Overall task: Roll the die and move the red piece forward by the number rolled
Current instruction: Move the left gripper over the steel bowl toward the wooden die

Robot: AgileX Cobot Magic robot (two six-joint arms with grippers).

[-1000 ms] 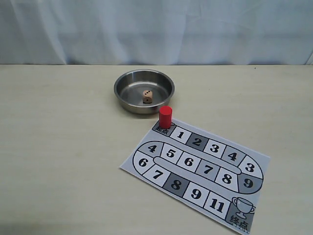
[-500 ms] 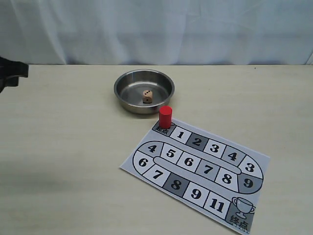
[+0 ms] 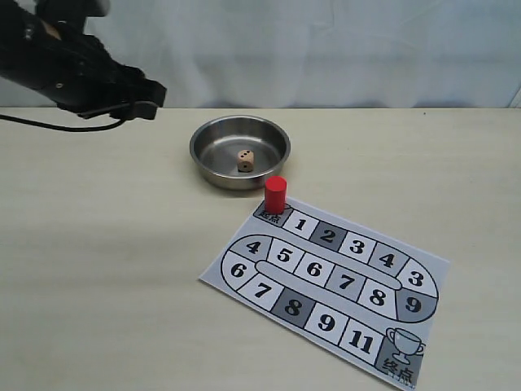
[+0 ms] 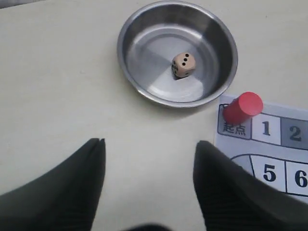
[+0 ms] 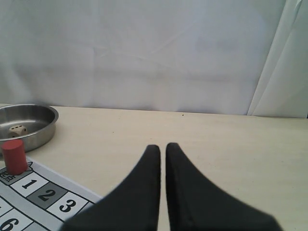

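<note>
Your left tool [image 4: 149, 144] stood wide open and empty; right tool [image 5: 162, 147] closed, empty. The small tan wooden die [image 4: 184, 64] lay in the round steel bowl [image 4: 124, 48].

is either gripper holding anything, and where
Nothing is held. The left gripper is open and empty, the right gripper shut on nothing; the die lies in the bowl.

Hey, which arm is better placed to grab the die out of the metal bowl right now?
Left. The left end effector hovers open near the steel bowl, the die in plain view ahead of it. The right end effector is shut and absent from the exterior view.
</note>
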